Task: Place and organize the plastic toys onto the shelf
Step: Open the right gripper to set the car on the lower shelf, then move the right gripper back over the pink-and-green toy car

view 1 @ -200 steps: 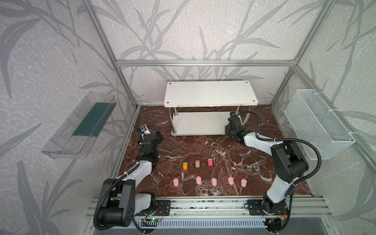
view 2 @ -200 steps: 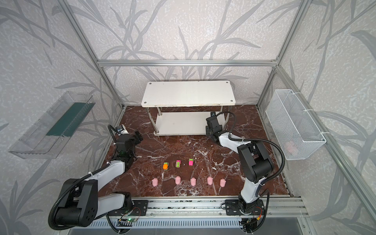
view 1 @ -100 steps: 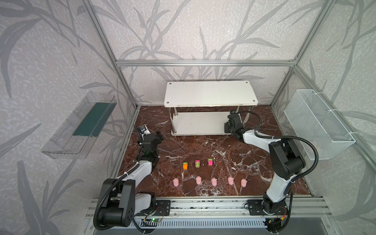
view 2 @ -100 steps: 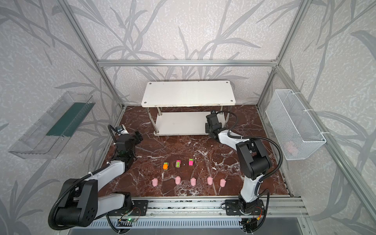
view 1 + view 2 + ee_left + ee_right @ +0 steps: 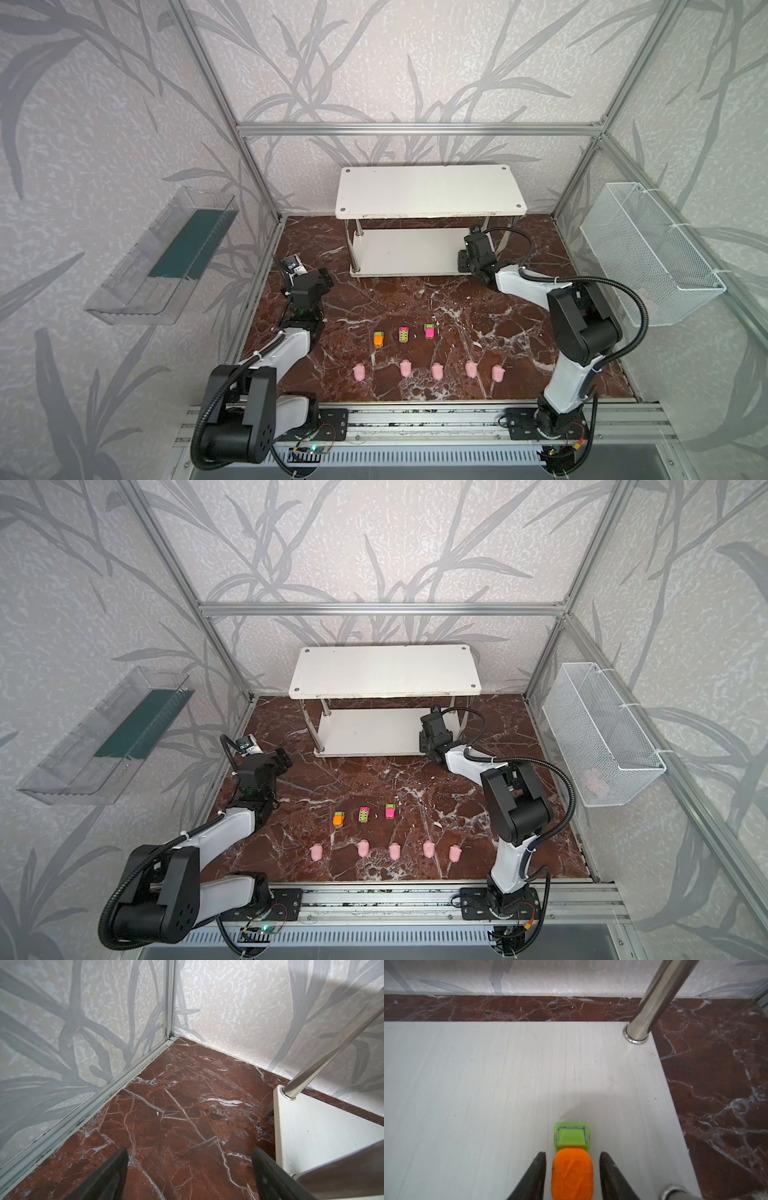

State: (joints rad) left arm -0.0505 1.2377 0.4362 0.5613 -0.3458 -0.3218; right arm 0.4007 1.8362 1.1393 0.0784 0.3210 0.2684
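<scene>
At the right end of the shelf's (image 5: 488, 1074) lower tier, my right pincer (image 5: 572, 1153) is released. Its jaws stand parted, with a slim gap on each side of the orange-and-green car (image 5: 572, 1169). That car sits flat on the white board between them, near the tier's front edge. A chrome post (image 5: 652, 1001) rises at the tier's far right corner.

My left pincer (image 5: 190, 1150) hangs wide open and empty over the bench (image 5: 457, 316), toward its back left corner and just beside the shelf's left end.

Out on the middle of the bench an orange car (image 5: 378, 338), a green-and-pink car (image 5: 403, 334) and a pink car (image 5: 429, 331) stand in a row. Five pink pigs (image 5: 436, 370) line up nearer the front edge.
</scene>
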